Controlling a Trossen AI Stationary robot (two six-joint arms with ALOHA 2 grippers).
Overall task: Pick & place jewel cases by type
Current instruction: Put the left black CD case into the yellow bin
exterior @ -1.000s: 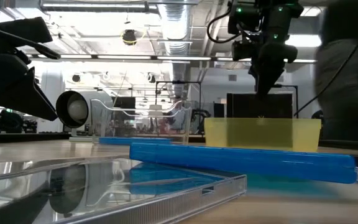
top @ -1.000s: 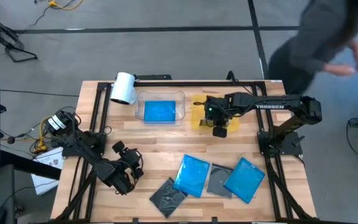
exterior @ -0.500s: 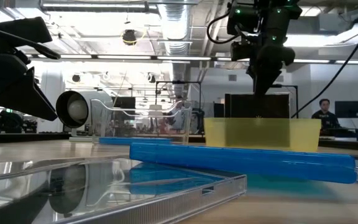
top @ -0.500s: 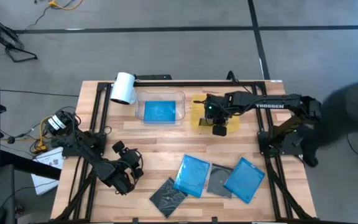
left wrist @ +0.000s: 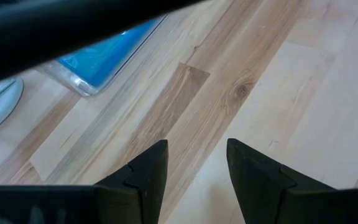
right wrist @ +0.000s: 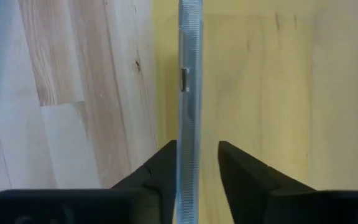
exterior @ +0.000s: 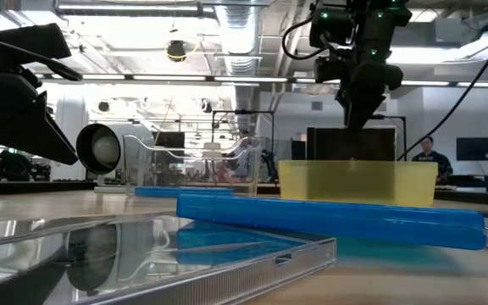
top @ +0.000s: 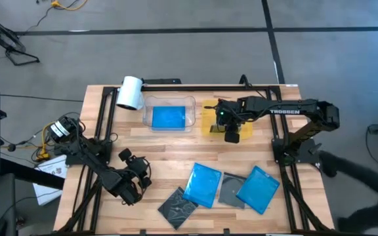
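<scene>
I'm seeing the right gripper (top: pixel 231 136) hanging over the yellow tray (top: pixel 209 120), its fingers opening around a grey-clear jewel case (right wrist: pixel 189 93) edge-on. Left gripper (left wrist: pixel 196 163) is idling parted near the front-left. Other cases (top: pixel 203 184) are lying near the table's front edge.

I see grey floor (top: pixel 176 52) around the wooden table (top: pixel 176 157), crossed by dark lines at the top of the high view. Upper left, a dark stand (top: pixel 2 36); lower right, a dark blurred shape (top: pixel 363 193). Low view: bright ceiling lights (exterior: pixel 227 59), ducting (exterior: pixel 244 34), and a person (exterior: pixel 429 157) at right, seated far back.
</scene>
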